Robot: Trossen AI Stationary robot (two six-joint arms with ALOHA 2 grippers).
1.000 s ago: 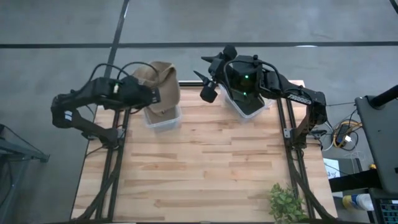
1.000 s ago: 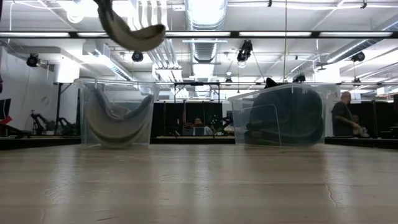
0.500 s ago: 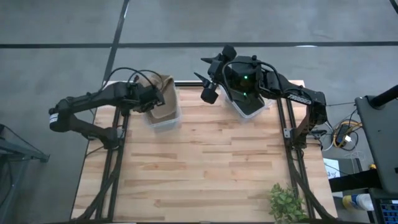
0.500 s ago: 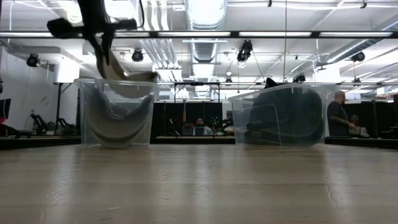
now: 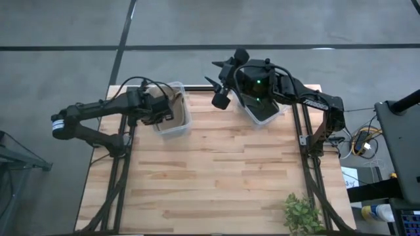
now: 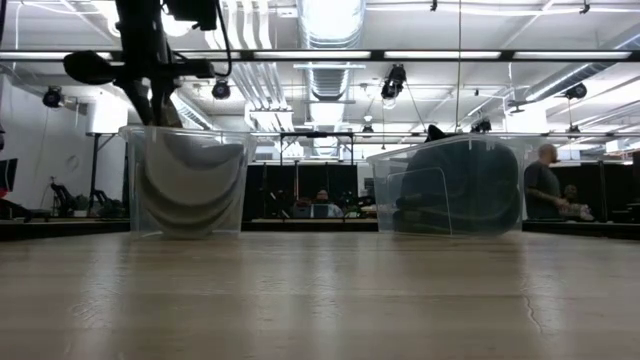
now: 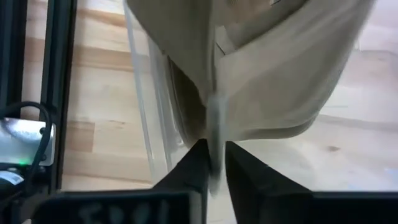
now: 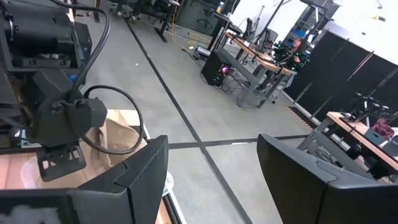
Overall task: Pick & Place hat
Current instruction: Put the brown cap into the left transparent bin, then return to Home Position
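Note:
A tan hat (image 5: 177, 105) lies down inside the clear left bin (image 5: 186, 126) at the table's far left; through the bin's wall it shows as a curved bowl shape (image 6: 187, 185). My left gripper (image 5: 164, 109) reaches into that bin from the left and is shut on the hat (image 7: 261, 81). In the low view it (image 6: 158, 100) stands at the bin's rim. My right gripper (image 5: 218, 73) waits open above the table's far edge, beside the right bin (image 6: 455, 185), which holds dark hats. In its own view (image 8: 214, 180) the fingers stand wide apart. My left gripper pinches a thin edge of the tan hat (image 7: 215, 134) between its two fingers (image 7: 194, 167). The fingers come slanting down from the table's left. The hat's body spreads out beyond the fingers inside the bin; what it rests on there is hidden by the hat itself.
The clear right bin (image 5: 264, 113) sits under the right arm at the far right. A green plant (image 5: 302, 213) stands at the near right corner. Bare wooden table (image 5: 216, 177) fills the middle and near side. A person (image 6: 546, 190) stands in the room behind.
My left gripper has gone down and a little toward the table's near edge, carrying the tan hat from above the left bin down into it. The hat, which hung clear over the rim, now sits inside the bin walls. The gripper has stayed shut on it.

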